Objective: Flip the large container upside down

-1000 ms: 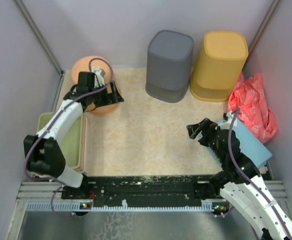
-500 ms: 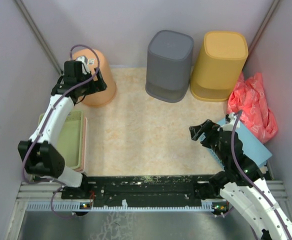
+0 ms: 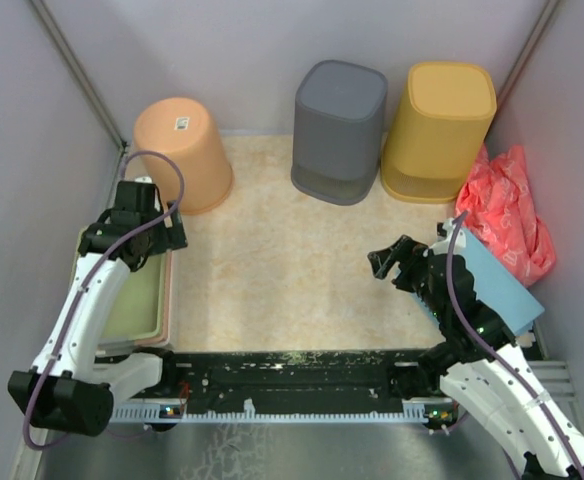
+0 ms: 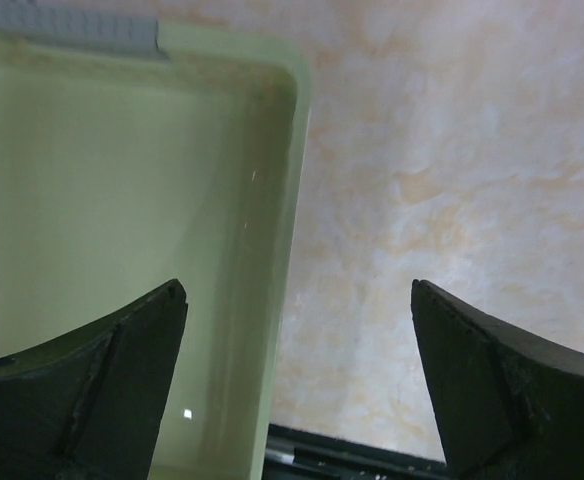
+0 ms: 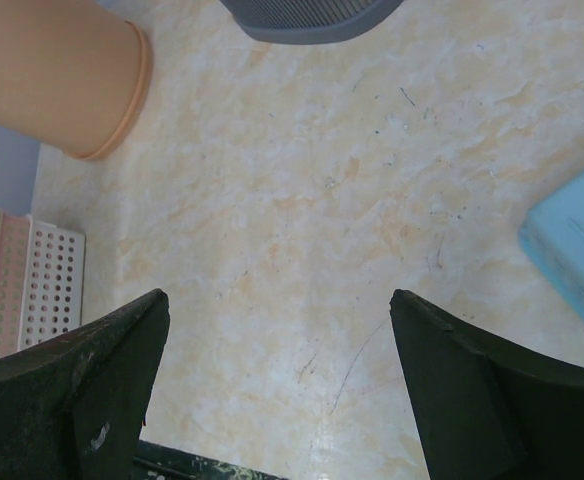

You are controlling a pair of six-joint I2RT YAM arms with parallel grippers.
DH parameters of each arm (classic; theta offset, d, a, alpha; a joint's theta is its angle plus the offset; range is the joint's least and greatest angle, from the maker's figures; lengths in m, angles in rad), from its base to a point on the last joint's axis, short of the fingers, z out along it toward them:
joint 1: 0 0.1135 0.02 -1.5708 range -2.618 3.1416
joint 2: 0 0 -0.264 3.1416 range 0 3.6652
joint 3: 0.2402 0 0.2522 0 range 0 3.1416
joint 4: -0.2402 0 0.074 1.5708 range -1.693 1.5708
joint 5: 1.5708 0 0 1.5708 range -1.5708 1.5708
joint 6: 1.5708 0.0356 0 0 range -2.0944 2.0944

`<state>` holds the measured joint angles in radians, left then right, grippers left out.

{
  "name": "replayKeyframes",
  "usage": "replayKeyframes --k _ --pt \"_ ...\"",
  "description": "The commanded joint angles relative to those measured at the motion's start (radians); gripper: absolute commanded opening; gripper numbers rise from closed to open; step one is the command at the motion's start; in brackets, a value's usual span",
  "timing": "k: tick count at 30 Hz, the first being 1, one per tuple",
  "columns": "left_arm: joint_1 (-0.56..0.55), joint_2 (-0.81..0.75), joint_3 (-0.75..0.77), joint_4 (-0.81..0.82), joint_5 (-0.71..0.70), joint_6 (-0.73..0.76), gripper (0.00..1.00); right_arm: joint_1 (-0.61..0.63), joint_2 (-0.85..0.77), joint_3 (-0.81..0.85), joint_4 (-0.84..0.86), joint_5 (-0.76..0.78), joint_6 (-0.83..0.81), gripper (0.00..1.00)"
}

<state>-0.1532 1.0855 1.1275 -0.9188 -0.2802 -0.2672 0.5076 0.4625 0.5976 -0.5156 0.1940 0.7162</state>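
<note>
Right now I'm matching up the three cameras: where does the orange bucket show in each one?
Top external: orange bucket upper left, upside down in the back-left corner.
Left wrist: not in it.
Right wrist: top-left corner, only partly in frame.
Shared landmark: green tray, on the left side in all three views.

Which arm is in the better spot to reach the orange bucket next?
Left, probably. The open left gripper hovers over the green tray, just in front of the orange bucket. The right gripper is on the far side by the blue box.
</note>
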Motion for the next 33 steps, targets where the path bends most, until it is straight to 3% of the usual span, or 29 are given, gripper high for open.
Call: replayKeyframes --k 1,7,12,15,17,30,33 --pt "0.041 0.008 -0.065 -0.052 0.077 -0.036 0.88 -0.001 0.006 0.009 0.070 -0.033 -0.014 0.92" --pt "0.046 0.055 -0.107 -0.028 0.054 -0.057 0.53 0.000 -0.027 0.013 0.029 -0.021 -0.010 0.92" --pt "0.049 0.087 -0.131 0.052 0.072 -0.046 0.40 -0.001 -0.053 0.002 0.026 -0.016 -0.007 0.92" --pt "0.049 0.107 -0.092 0.022 0.071 -0.040 0.12 0.000 -0.056 0.008 0.016 -0.023 0.000 0.91" --pt "0.048 0.107 -0.026 -0.033 0.059 -0.036 0.02 -0.002 -0.063 0.011 0.005 -0.022 0.002 0.91" --pt "0.040 0.053 0.468 -0.229 -0.015 0.065 0.00 -0.001 -0.050 -0.015 0.056 -0.050 0.007 0.91" --pt "0.027 0.063 0.554 -0.228 0.090 0.033 0.00 0.000 -0.026 -0.015 0.073 -0.060 0.011 0.90"
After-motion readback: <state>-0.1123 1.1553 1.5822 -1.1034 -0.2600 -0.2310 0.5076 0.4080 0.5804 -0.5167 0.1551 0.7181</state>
